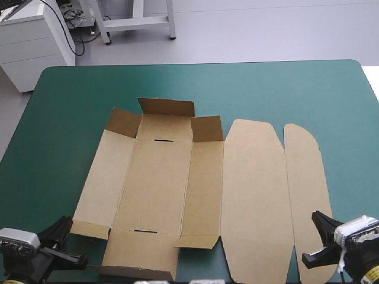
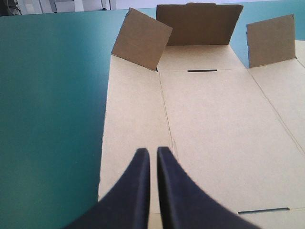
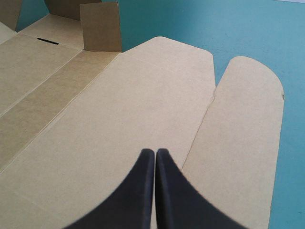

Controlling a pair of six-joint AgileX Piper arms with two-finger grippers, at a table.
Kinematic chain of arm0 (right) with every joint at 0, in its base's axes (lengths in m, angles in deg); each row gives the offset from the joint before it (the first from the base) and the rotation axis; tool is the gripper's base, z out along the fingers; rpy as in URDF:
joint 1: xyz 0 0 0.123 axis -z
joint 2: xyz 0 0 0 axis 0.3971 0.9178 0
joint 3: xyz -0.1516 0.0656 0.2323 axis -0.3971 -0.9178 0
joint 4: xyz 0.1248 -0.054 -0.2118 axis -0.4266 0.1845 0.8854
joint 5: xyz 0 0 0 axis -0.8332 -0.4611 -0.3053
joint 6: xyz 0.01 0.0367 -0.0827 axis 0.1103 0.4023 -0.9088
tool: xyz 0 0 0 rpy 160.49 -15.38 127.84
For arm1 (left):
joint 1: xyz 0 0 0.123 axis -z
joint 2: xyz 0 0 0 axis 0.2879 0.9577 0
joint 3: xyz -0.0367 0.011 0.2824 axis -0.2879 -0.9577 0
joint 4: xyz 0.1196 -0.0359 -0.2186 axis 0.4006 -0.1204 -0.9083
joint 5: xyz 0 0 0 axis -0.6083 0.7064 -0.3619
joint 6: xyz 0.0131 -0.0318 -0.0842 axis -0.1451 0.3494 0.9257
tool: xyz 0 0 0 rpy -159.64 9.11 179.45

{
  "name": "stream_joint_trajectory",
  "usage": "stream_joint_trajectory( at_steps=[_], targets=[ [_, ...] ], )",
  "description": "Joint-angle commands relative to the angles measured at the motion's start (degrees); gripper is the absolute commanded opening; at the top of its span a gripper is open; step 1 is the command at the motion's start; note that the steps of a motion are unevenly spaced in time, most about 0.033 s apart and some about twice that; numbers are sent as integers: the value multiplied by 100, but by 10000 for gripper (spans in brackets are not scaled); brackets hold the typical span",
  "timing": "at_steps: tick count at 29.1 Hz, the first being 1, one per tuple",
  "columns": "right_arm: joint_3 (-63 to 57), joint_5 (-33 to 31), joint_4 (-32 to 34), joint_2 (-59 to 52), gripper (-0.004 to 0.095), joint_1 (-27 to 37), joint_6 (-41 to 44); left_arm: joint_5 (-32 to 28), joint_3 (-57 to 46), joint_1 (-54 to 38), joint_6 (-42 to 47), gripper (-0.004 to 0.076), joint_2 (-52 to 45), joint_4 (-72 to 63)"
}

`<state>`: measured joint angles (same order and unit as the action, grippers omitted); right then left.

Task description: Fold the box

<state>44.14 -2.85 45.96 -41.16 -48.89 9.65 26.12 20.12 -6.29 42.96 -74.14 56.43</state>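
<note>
Plain brown box [image 1: 201,195]; plain teal-green cover [image 1: 266,89]; black fingers [image 2: 134,193].

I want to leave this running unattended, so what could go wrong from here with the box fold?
1. The box lies flat on the teal-green cover. The left end effector and right end effector are shut and hold nothing, so a push may slide the sheet rather than crease it.
2. The far corner flaps already stand up; a side wall raised carelessly could trap them outside.

High view looks down; low, near wrist views share the box [image 1: 195,201].
</note>
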Motion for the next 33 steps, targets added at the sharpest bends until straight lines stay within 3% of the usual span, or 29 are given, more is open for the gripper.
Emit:
stream_joint_trajectory(
  at_steps=[1, 2, 6, 10, 15, 20, 27, 33],
  targets=[
    [86, 419, 36, -28, -14, 34, 19, -407, 111, 3, -69, 141, 85, -70],
    [86, 419, -20, -40, -14, 34, 7, -407, 111, 3, -131, 225, 85, -84],
    [86, 419, -31, -40, -14, 34, 6, -407, 111, 3, -131, 403, 85, -84],
    [86, 419, -85, -40, -14, 34, 6, -349, 123, 3, -227, 495, 97, -84],
    [86, 419, -159, -40, -15, 34, -35, -91, 328, 3, -227, 496, 379, -253],
    [86, 419, -184, -40, -15, 34, -57, 11, 941, 3, -227, 493, 1262, -272],
    [86, 419, -217, -40, -15, 34, -57, 472, 1962, 3, -201, 474, 3483, 219],
    [86, 419, -347, -40, -15, 34, -81, 510, 2623, -1, -422, 474, 5267, 234]
  ],
)
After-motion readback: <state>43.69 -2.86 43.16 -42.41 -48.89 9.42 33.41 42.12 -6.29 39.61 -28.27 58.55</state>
